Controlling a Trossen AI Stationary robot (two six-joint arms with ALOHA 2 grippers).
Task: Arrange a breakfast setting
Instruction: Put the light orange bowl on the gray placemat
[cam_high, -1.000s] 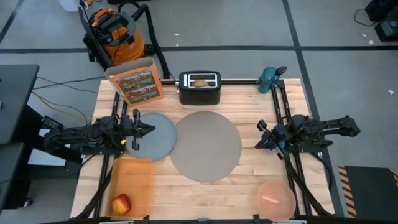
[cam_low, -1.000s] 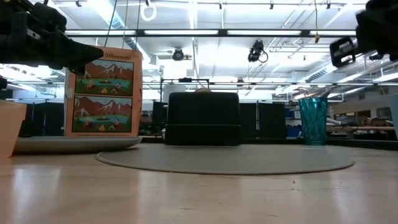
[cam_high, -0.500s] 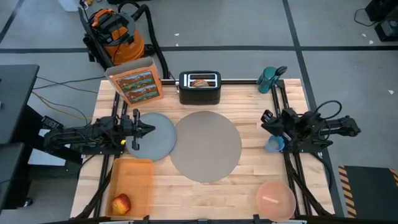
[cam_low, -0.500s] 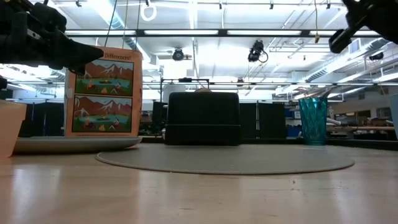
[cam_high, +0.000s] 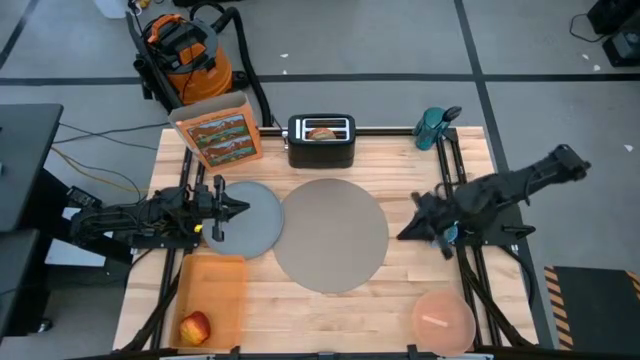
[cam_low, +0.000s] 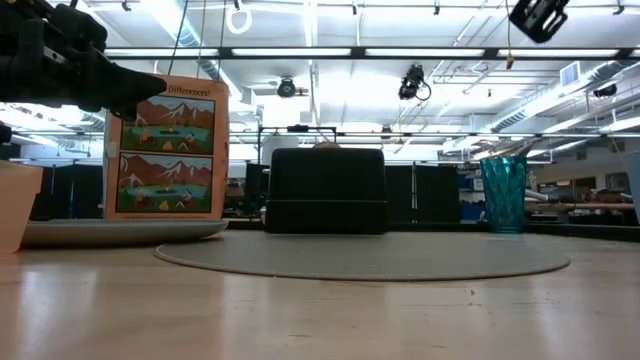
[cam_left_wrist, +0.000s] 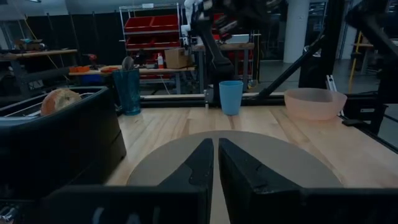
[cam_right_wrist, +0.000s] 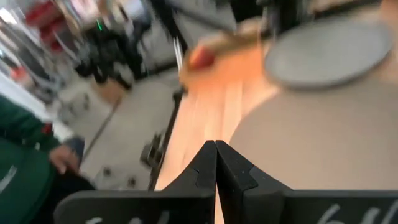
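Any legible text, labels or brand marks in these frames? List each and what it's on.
"Differences!" at the top edge of the orange picture box standing behind the grey round plate.
Other print on that box: too small to read in the high view.
Black toaster, teal tumbler, red bins in the left wrist view: no readable marks.
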